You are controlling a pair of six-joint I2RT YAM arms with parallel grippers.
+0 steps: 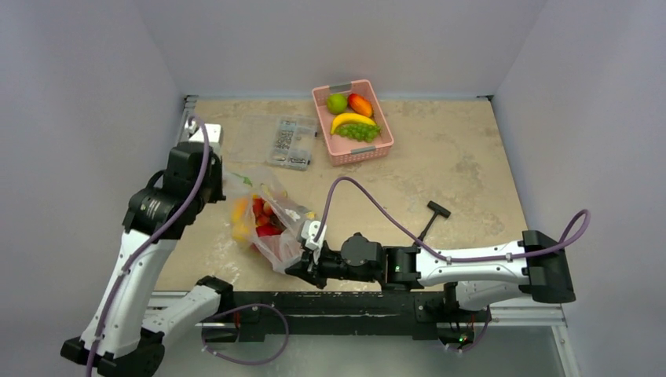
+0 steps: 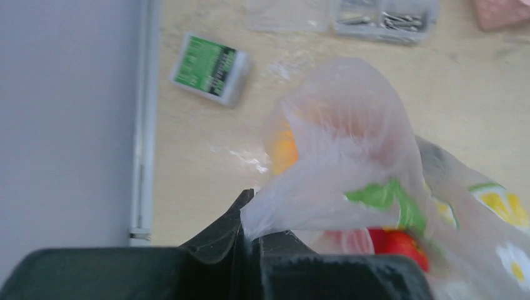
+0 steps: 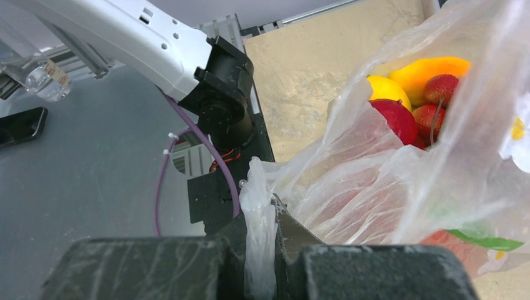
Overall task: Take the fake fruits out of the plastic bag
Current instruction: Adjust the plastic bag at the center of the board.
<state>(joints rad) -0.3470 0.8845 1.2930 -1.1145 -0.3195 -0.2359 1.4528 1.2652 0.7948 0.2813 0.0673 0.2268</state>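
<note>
Top view: the plastic bag (image 1: 275, 239) lies on the table (image 1: 448, 169), nearer the arms than the pink basket (image 1: 358, 154), the fake fruits (image 1: 253, 218) inside it. The left gripper (image 1: 222, 182) meets the bag's far-left edge and the right gripper (image 1: 302, 265) its near corner, both tips obscured. Left wrist: jaws pressed together on a bag fold, fruits mere orange and red smudges. Right wrist: jaws clamped on twisted film, fruits partly veiled.

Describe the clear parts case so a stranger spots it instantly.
On the beige tabletop, find the pink plastic basket by the far wall. Just left of it lies the flat clear plastic case, holding small dark parts, not fruit.
</note>
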